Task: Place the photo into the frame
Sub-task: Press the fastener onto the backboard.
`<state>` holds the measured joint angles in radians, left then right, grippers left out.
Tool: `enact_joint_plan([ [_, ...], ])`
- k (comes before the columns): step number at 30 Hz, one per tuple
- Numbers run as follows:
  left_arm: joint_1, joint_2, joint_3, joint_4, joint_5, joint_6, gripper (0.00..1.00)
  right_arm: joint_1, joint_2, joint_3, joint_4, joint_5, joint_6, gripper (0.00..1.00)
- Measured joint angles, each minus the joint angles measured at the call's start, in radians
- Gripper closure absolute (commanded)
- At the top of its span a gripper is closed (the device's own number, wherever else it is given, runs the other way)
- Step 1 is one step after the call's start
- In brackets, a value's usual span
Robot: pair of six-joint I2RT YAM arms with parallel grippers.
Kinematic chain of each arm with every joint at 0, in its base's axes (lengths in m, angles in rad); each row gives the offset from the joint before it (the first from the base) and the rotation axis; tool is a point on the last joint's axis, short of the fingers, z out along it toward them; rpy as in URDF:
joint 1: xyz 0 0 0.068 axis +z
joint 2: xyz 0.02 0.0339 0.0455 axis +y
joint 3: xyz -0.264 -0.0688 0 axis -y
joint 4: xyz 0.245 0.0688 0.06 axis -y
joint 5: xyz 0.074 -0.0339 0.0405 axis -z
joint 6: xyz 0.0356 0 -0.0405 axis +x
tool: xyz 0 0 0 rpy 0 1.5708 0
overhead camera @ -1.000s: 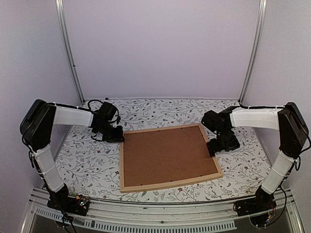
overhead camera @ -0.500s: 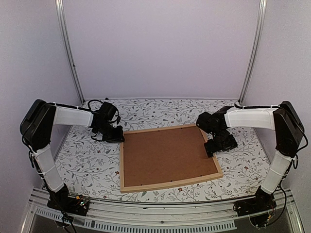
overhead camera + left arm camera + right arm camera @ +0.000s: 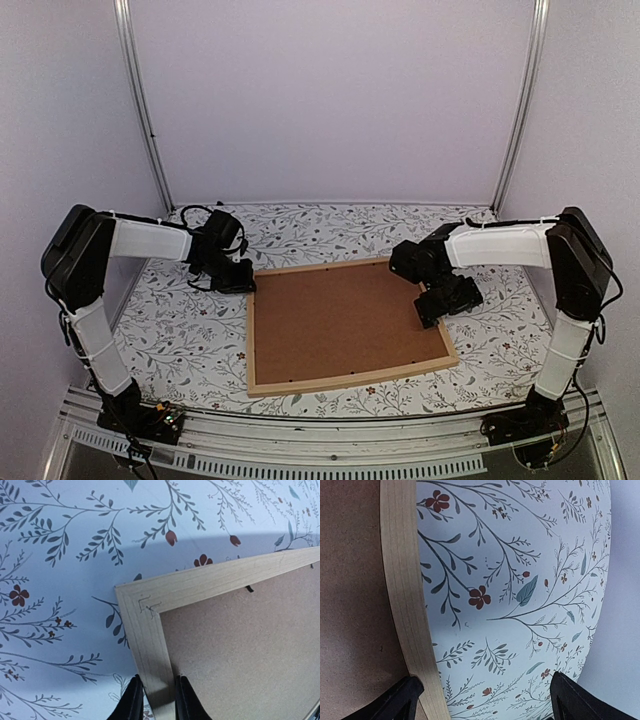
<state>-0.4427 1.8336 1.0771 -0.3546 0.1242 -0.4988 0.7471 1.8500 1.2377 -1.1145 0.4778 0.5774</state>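
Overall, floral tablecloth (image 3: 180, 330) beneath frame (image 3: 350, 381), pale walls (image 3: 330, 100). Left gripper (image 3: 155, 703) pinches its left bar; right gripper (image 3: 487, 700) open over right bar.

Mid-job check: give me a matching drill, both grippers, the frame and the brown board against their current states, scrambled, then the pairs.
1 left gripper
2 right gripper
3 frame
4 backing board

A brown, set inside the wooden bars
B wide open beside the right-hand bar
C light wood, flat on the floral table
D closed on a bar by the far-left corner

Pairs: 1-D, 2-B, 3-C, 4-A
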Motion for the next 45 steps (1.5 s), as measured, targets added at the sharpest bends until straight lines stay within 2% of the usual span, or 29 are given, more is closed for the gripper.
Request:
enact_joint_plan([
  [27,0.0,-0.005,-0.014,0.02,0.001,-0.003,0.81,0.14,0.232,0.198,-0.254,0.229,0.074,0.04],
  [34,0.0,-0.005,-0.014,0.021,0.002,-0.003,0.81,0.201,0.269,0.248,-0.28,0.227,0.08,0.04],
  [45,0.0,-0.006,-0.014,0.02,0.001,-0.003,0.8,0.201,0.232,0.234,-0.243,0.188,0.08,0.02],
])
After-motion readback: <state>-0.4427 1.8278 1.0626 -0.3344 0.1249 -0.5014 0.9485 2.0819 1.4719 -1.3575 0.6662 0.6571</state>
